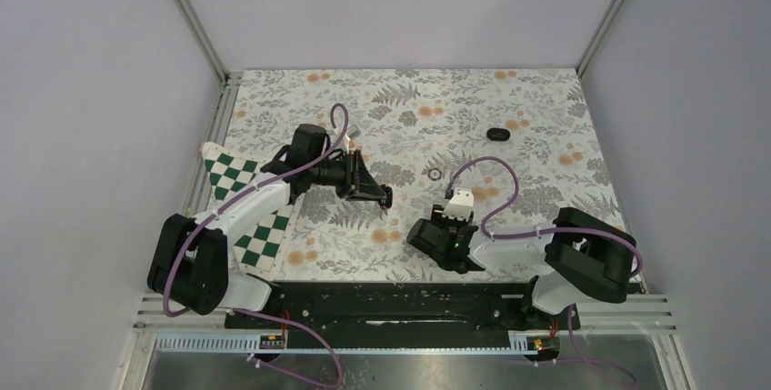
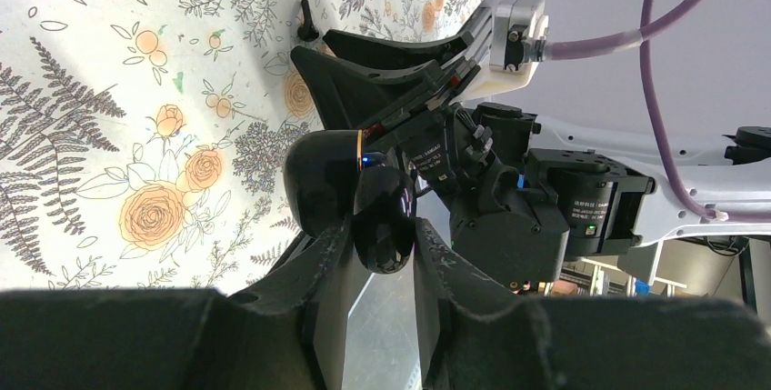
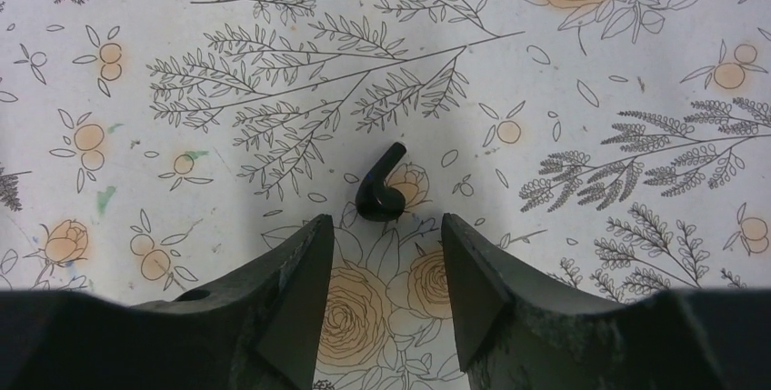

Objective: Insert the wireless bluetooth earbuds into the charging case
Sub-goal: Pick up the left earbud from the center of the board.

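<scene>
1. The case is glossy black and rounded. It shows two smooth lobes with a thin gold seam and a tiny blue light between them. It looks hinged open, though I cannot be sure.
2. The left gripper is clamped on the case, its matte black fingers pressed against either side.
3. One earbud lies on the table, a shiny black bud with a short stem, curved like a comma.
4. The right gripper hangs low over it with its jaws apart. The earbud sits just past the tips, in line with the gap, and touches neither finger.
5. From the left wrist, the right arm's dark body fills the space behind the case.
6. A thin dark ring lies just beyond the right gripper. A small black oval sits well apart, far back on the right, too small to make out.
7. A purple cable loops over each arm, and a green-and-white checked board lies under the left arm.
8. The table wears a pale cloth printed with grey ferns and orange roses. Plain pale walls close it in, with metal posts at the corners.
</scene>
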Robot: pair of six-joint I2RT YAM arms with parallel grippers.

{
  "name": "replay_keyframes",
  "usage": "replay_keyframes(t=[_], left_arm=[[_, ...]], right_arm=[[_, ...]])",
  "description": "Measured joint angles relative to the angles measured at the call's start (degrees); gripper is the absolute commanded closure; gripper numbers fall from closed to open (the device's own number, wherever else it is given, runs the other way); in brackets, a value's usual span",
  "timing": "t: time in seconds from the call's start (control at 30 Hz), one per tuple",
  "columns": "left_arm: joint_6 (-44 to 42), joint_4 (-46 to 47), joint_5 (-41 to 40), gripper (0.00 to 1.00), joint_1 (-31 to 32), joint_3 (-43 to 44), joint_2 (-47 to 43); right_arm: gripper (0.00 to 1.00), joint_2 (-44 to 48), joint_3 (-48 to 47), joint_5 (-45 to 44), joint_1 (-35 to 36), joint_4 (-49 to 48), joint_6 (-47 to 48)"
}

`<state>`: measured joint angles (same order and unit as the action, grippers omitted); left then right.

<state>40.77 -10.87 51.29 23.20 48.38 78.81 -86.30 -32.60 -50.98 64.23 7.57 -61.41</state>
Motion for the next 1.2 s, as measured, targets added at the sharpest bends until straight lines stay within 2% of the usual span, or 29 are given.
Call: replay_keyframes(t=[0.2,0.53,0.73,0.97,1.13,1.2], left_arm=[[-0.04,0.00,-0.15,1.00,0.00,0.00,-0.02],[-0.04,0.00,-0.15,1.00,0.00,-0.02,-0.42],[-0.04,0.00,-0.15,1.00,0.00,-0.04,-0.76],[-0.07,0.00,-0.15,1.00,0.00,-0.07,-0.76],[-0.07,0.00,-0.15,1.00,0.00,-0.07,-0.76],[-0.04,0.00,-0.15,1.00,0.00,-0.07,-0.76]], right_arm=[[0.53,0.07,0.74,0.76,-1.18,-4.11,3.17],[0.57,-0.81,0.61,0.63,-1.64,-5.62,4.63],[0.63,-2.38,-0.52,0.00,-2.14,-5.88,5.35],[0.73,-2.93,-0.87,-0.42,-2.36,-5.97,5.73],[0.87,-2.69,-0.85,-0.17,-2.38,-5.95,5.70],[0.90,-1.79,-0.61,0.92,-2.40,-5.49,5.68]])
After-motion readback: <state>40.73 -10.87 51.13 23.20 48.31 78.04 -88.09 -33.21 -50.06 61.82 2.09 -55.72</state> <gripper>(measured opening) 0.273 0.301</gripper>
